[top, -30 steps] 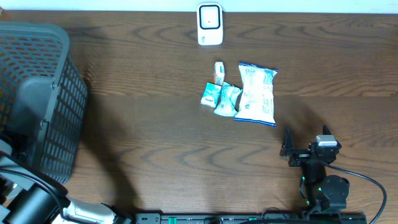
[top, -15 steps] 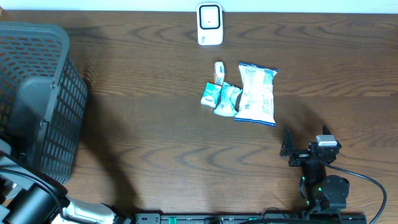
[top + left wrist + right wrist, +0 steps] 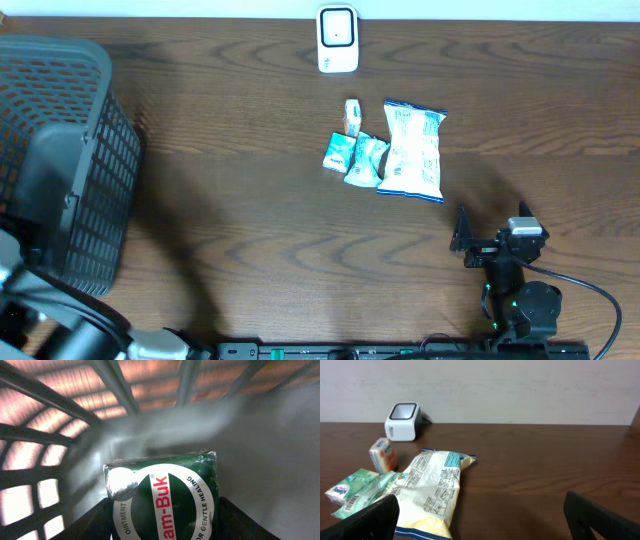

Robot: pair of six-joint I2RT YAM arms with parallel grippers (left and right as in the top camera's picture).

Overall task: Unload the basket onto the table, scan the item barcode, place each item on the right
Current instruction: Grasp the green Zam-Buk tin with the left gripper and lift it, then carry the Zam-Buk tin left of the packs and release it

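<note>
Your left gripper is down inside the basket, which stands at 9 o'clock on the tabletop. Its fingers stand on either side of the green ointment box, one at 7 o'clock and one at 5 o'clock in the wrist view. I cannot tell whether they are pressing on the box or only standing close to its sides. The step looks like taking hold of this box so it can go to the scanner at 12 o'clock. Centre the fingers on the narrow sides and grip squarely, so the box does not twist. Lift straight up until it is above the basket rim before you swing toward 12 o'clock, or the box may catch on the mesh. No barcode shows on the label face turned to the camera. Expect to turn the box in front of the scanner until the right face meets its window. Your right gripper waits at 5 o'clock with its fingers wide apart and nothing between them. It faces the bag and the small packets near the middle, so keep it there, out of the carry path. The overhead view does not show the box, only part of the left arm and its gripper at 8 o'clock. In the wrist view the lower end of the box is cut off and the basket wall behind it is blurred.
</note>
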